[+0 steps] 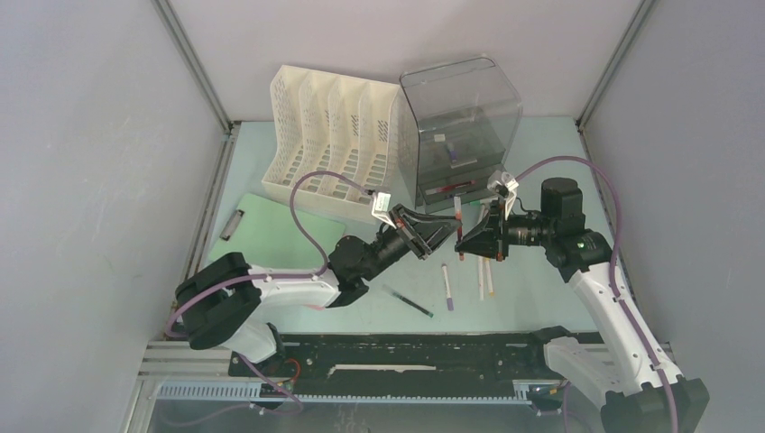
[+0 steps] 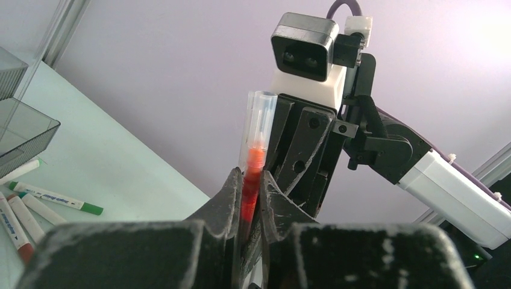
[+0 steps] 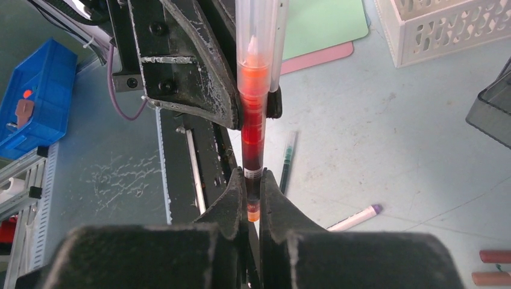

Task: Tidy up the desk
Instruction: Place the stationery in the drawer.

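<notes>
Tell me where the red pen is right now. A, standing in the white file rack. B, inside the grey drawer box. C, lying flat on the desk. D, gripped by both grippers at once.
D: the red pen is pinched in the right gripper and also clamped in the left gripper, held up off the desk.

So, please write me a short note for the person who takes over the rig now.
Left gripper: shut on the red pen.
Right gripper: shut on the same pen, which hangs above the desk.
Done: some pens seem to lie in the grey box.
Left: purple-capped marker, dark pen and other markers lie loose on the desk.
</notes>
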Robot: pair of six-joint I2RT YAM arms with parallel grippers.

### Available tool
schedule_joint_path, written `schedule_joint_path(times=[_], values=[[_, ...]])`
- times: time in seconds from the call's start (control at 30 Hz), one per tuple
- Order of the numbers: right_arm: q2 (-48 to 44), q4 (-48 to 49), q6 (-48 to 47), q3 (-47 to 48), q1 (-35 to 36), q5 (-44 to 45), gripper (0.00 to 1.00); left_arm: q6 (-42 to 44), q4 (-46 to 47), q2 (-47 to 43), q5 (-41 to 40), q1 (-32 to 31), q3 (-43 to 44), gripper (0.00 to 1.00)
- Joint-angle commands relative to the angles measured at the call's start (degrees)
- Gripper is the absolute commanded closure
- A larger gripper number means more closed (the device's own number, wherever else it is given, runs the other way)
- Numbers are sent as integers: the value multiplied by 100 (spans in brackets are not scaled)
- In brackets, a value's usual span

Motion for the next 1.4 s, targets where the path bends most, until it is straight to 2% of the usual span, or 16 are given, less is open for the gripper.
schedule_joint_path(times=[0.0,0.13,0.2,0.27,0.4,0.63,0.77,1.07,1.23,1.37], values=[[-17,88,-1,-21,-28,103,98,-33,293,-23,121,17,192,93],[-11,37,-106,-22,-31,89,99,-61,229,-125,-70,17,61,70],[-6,7,-190,-21,-33,65,100,-18,-40,-225,-134,26,59,54],[-13,-76,-389,-29,-26,58,100,126,-434,-366,-107,26,90,44],[-69,-483,-1081,8,-32,-33,100,479,-920,-634,-58,47,39,33],[-104,-1333,-2293,180,-43,-145,100,1015,-1232,-1185,-68,184,-457,13],[-104,-1533,-2606,244,-41,-20,100,1054,-1975,-1536,3,408,-579,3],[-152,-1652,-2838,269,-233,235,100,803,-3544,-2173,-198,954,-941,0],[-201,-1680,-2931,269,-512,364,100,1151,-5070,-2870,-1134,1021,-887,0],[-244,-1690,-3060,265,-708,608,100,1561,-5756,-3548,-1824,1028,-1021,0]])
